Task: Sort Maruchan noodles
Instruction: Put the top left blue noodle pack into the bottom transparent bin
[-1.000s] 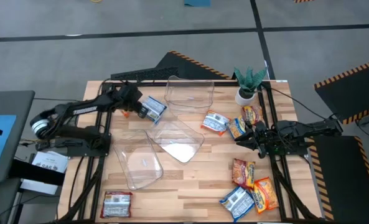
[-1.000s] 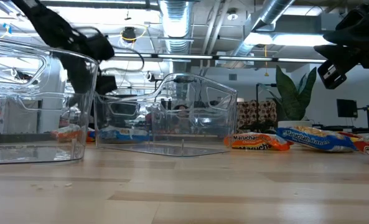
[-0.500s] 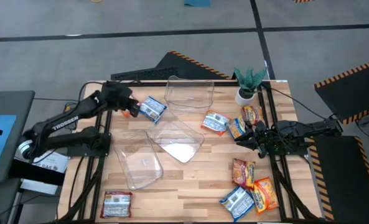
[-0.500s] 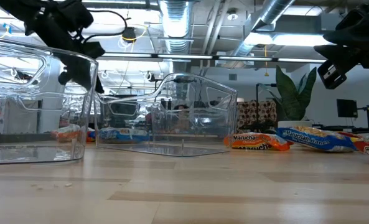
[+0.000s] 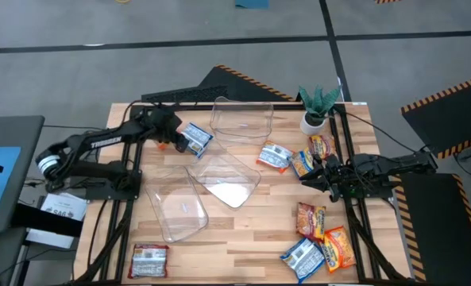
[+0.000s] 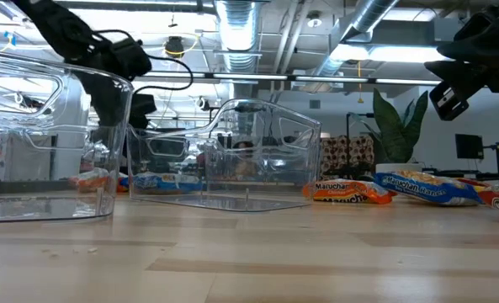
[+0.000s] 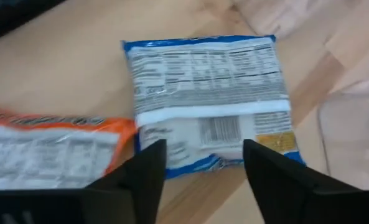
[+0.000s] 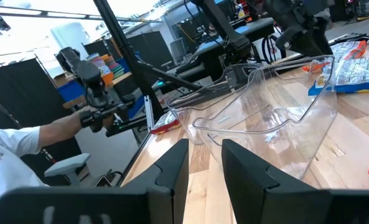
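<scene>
Wooden table (image 5: 243,238) strewn with ramen packets and clear bins.
Left gripper (image 7: 203,163), fingers spread, hovers over a blue-and-white crinkly plastic packet (image 7: 212,102); right gripper (image 8: 204,163), part-open, holds nothing.

**A:** How many clear bins (image 5: 241,119)?

**B:** Three, all left of the potted plant (image 5: 317,107) as seen from above.

**A:** And noodle packets (image 5: 302,164)?

**B:** Nine that I can make out. There are three blue-and-white packets (image 5: 275,156). One red-and-white packet (image 5: 148,260) lies farthest from the plant. Then there are five orange or reddish packets (image 5: 338,248), one of them partly hidden.

**A:** Plants?

**B:** Just the one.
</scene>
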`<state>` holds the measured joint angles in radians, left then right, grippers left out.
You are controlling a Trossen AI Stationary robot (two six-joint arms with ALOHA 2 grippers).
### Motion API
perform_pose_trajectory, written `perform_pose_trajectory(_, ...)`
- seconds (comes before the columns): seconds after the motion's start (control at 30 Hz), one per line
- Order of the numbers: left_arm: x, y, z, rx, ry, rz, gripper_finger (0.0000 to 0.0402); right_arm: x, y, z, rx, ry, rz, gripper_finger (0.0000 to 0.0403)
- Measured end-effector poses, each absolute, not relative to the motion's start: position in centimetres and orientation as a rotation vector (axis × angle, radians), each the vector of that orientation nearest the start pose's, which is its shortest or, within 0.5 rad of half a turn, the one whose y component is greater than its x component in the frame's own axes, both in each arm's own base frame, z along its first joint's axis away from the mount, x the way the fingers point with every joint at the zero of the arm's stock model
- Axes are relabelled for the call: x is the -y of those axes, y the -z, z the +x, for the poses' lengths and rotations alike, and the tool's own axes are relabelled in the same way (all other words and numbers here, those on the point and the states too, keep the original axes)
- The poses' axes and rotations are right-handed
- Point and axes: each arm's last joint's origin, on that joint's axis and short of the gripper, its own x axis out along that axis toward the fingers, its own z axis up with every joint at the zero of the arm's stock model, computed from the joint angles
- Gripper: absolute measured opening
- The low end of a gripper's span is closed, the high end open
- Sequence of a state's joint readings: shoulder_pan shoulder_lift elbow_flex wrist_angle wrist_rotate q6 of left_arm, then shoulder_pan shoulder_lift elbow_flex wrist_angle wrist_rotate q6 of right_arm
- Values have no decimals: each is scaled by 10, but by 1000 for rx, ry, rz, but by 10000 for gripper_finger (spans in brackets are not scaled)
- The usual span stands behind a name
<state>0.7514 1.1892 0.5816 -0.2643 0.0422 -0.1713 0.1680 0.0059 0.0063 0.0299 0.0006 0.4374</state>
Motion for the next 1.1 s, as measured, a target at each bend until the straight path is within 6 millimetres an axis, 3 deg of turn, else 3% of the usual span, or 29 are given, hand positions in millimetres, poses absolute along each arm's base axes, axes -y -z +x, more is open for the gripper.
perform_pose_trajectory(0.23,-161,-168,163,-691,-761,-501,262,-16,-168,96,-7,-171,439,123)
perform_pose_trajectory(0.4,-162,-142,153,-685,-761,-568,265,-16,-168,96,-7,-171,439,123)
perform_pose_trajectory(0.67,-165,-126,153,-653,-705,-594,255,-16,-168,96,-7,-171,439,123)
perform_pose_trajectory(0.77,-165,-123,153,-670,-719,-596,206,-16,-168,96,-7,-171,439,123)
perform_pose_trajectory(0.93,-167,-125,152,-653,-772,-560,31,-16,-168,96,-7,-171,439,123)
perform_pose_trajectory(1.1,-164,-135,150,-610,-779,-563,3,-16,-168,96,-7,-171,439,123)
